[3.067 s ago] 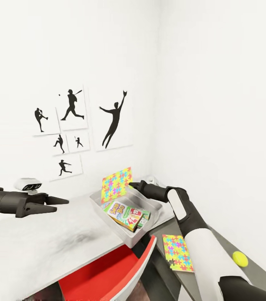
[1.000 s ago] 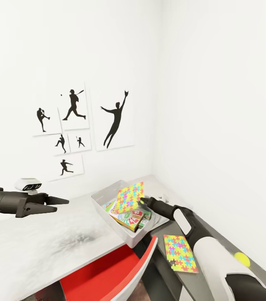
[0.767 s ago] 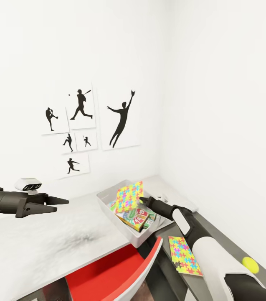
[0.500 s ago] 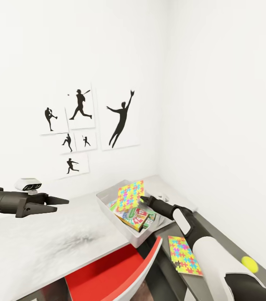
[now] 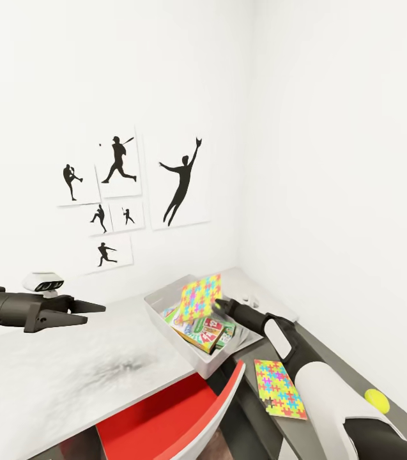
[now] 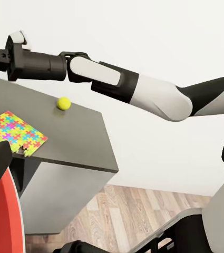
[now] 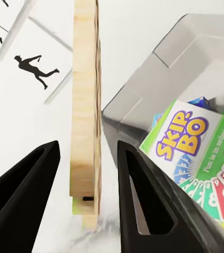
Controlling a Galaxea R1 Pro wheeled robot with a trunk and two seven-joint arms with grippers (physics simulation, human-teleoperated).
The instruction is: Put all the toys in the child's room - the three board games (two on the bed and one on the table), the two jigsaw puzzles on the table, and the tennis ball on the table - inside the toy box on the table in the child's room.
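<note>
while i'm hovering the right gripper (image 7: 88, 203) over the toy box (image 5: 165, 322), its fingers are standing wide around the edge-on jigsaw puzzle (image 5: 198, 297), not clamping it. it's looking thin, light and stiff, so i'm judging a pinch across one edge best.

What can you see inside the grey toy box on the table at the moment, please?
Board games lie inside the toy box, one reading SKIP-BO. A jigsaw puzzle stands tilted above them between the right gripper's open fingers. Whatever lies beneath the games is covered.

white walls (image 5: 331, 128) | silhouette pictures (image 5: 181, 181) | wood-plank floor (image 6: 143, 211) | possibly red chair (image 5: 165, 415)
</note>
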